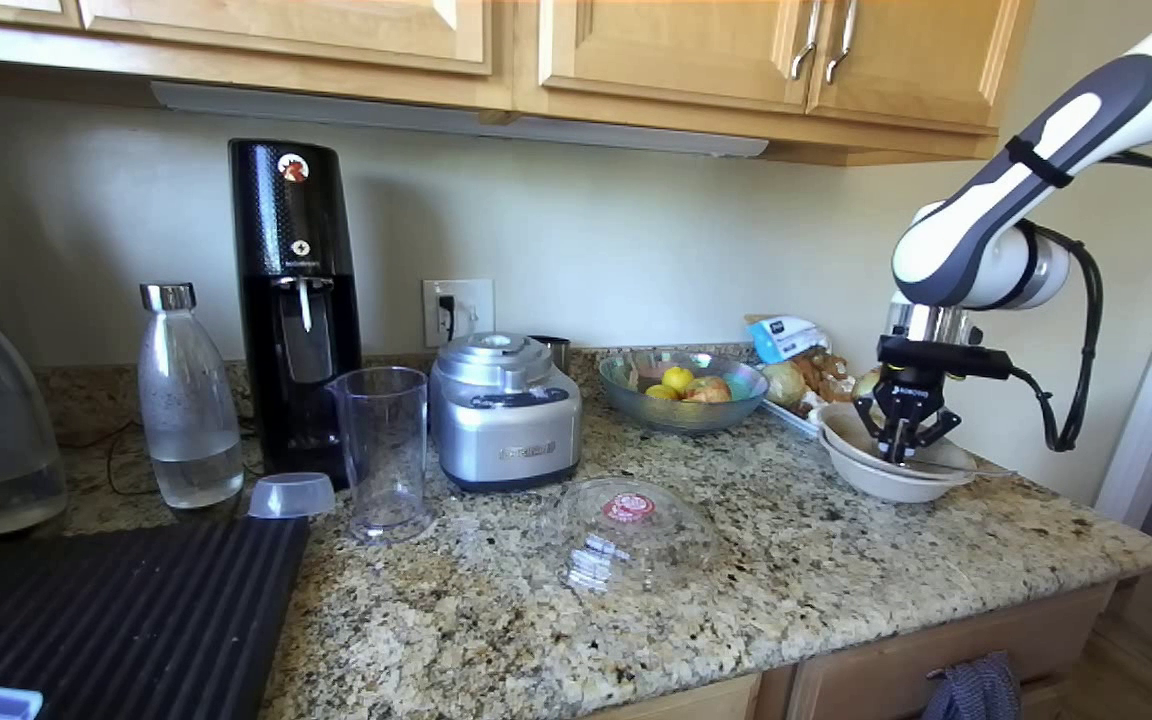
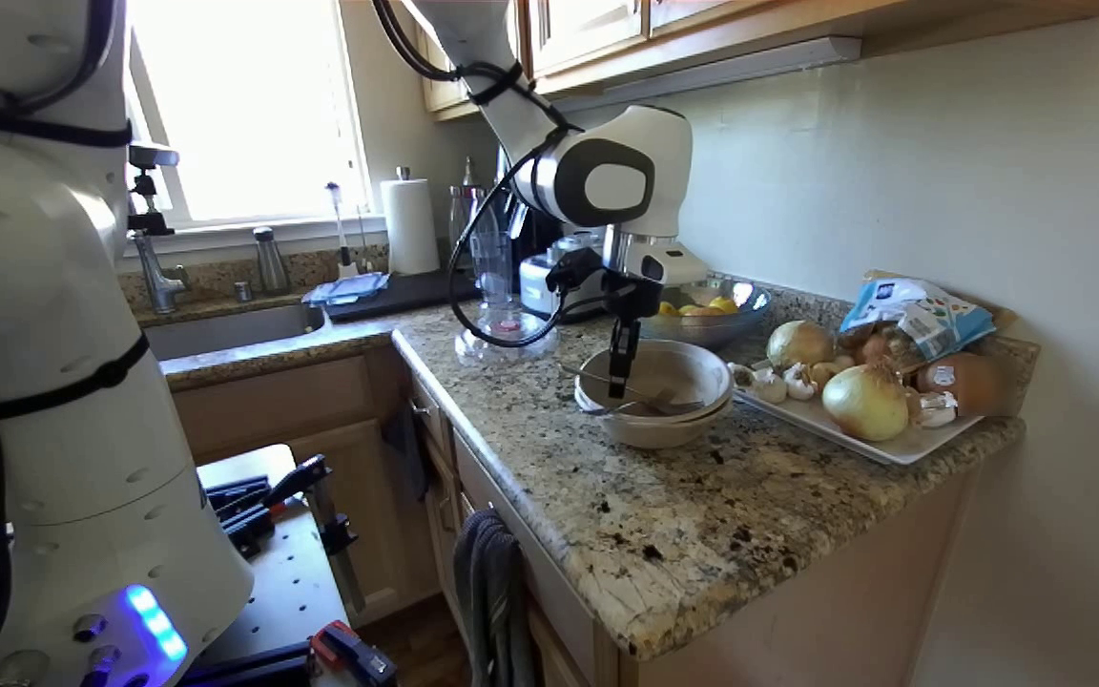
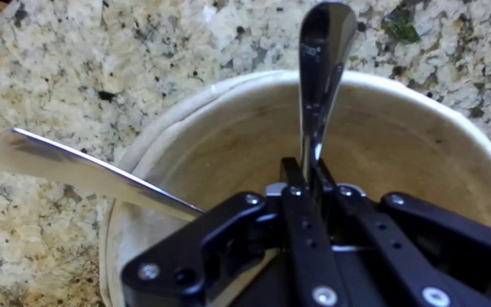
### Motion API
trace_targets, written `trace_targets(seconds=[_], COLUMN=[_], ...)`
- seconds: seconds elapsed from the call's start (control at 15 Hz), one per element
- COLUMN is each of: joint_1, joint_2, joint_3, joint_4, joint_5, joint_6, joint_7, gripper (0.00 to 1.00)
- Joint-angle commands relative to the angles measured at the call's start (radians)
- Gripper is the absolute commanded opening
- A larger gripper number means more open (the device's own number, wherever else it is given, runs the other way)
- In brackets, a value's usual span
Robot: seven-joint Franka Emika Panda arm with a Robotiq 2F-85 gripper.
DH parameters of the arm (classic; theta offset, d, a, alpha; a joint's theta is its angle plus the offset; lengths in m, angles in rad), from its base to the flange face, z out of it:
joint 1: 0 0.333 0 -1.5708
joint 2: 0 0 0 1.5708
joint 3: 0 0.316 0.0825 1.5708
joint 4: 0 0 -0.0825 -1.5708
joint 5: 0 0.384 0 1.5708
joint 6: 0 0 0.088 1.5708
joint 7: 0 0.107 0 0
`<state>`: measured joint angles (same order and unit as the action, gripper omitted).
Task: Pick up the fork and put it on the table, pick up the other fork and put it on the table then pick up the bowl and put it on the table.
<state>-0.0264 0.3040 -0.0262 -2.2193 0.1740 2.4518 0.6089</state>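
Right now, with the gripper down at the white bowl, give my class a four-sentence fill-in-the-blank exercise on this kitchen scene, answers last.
1. The gripper is ____ (open/closed) on one fork.
2. A second fork crosses the ____ (rim/base) of the white bowl.
3. An onion lies on the tray, whose colour is ____.
4. In an exterior view, the soda maker stands ____ (left/right) of the glass fruit bowl.

Missing words: closed; rim; white; left.
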Motion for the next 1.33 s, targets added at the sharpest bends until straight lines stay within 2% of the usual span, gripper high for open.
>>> trace_targets(seconds=[0.0,0.67,1.27], joint_1=[0.016,0.039,0.134], joint_2=[-0.030,-0.225,-0.341], joint_3=[-0.019,-0.004,0.112], joint_4=[-0.018,-0.080,-0.155], joint_5=[0.027,-0.019,-0.125], joint_6=[0.012,-0.044,-0.078], joint_7=[-0.003,-0.004,-0.017], gripper=[0.07,0.07,0.07])
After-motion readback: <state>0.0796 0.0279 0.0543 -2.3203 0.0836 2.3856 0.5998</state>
